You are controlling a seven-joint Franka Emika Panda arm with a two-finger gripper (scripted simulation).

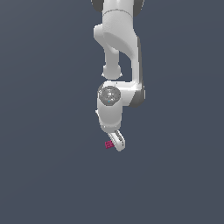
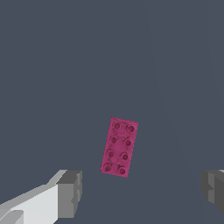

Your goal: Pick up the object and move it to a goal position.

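the magenta-pink studded block [image 2: 119,147] is seen lying flat on the dark surface [image 2: 65,65], slightly tilted, just below centre of the wrist view. it is framed by the two grey fingertips [image 2: 70,192], spread wide and touching nothing. in the exterior view the block [image 1: 109,145] is found just left of the released tool [image 1: 117,144], below centre.
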